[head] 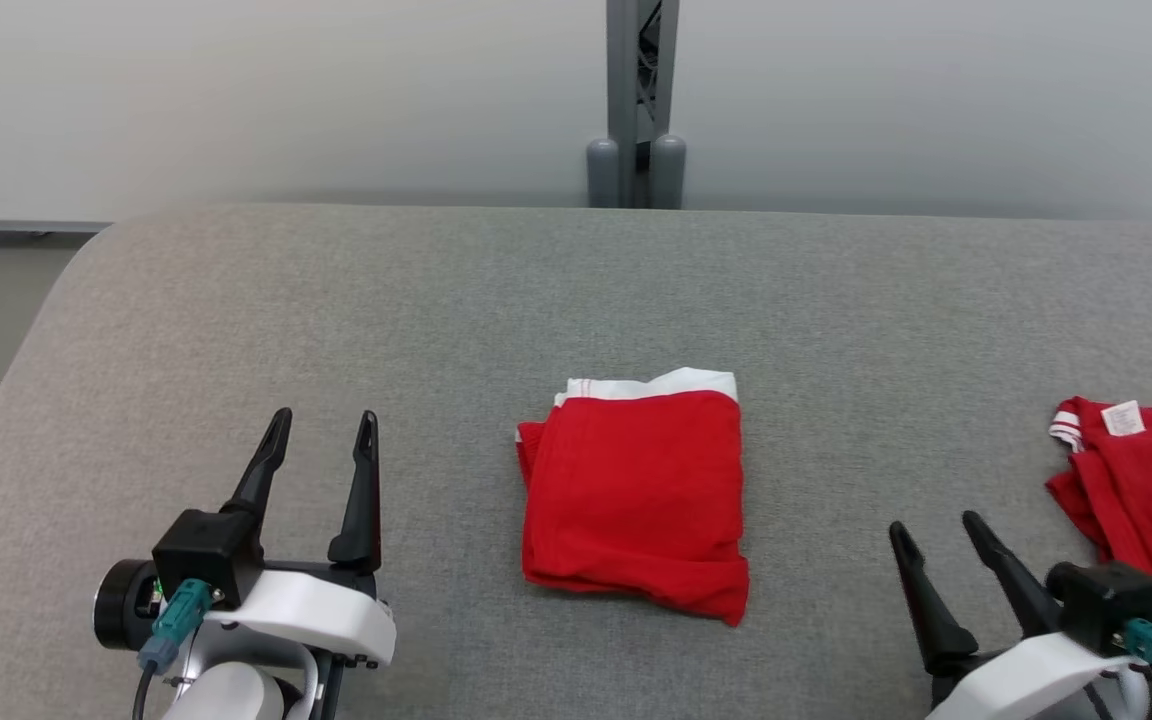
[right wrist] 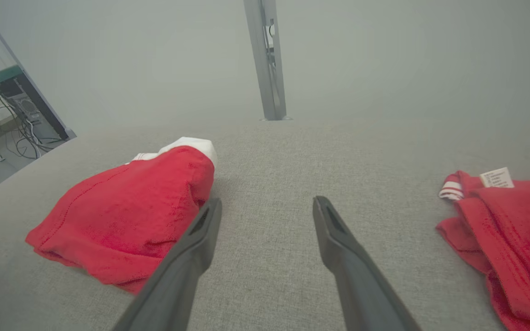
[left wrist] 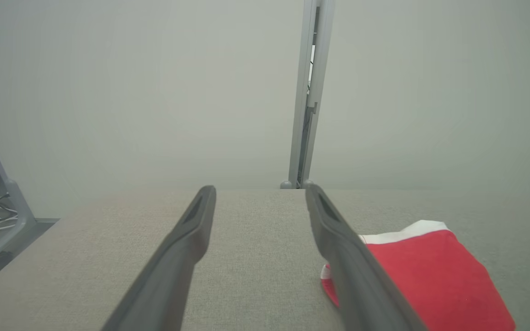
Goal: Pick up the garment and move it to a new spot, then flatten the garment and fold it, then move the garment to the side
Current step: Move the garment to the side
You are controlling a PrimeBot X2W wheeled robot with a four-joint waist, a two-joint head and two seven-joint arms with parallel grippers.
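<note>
Right, your left gripper (head: pixel 324 420) and right gripper (head: pixel 934 527) both stand spread wide, holding nothing, over the grey cloth tabletop (head: pixel 416 300). Between them lies the folded red garment (head: pixel 636 500), white trim at its far edge, with bare cloth on either side. You've two red garments in all: the second red garment (head: pixel 1151 500) lies crumpled, label up, beside your right gripper. One grey post (head: pixel 640 90) stands behind the tabletop.

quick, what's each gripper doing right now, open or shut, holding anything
left gripper: open, holding nothing
right gripper: open, holding nothing
</note>
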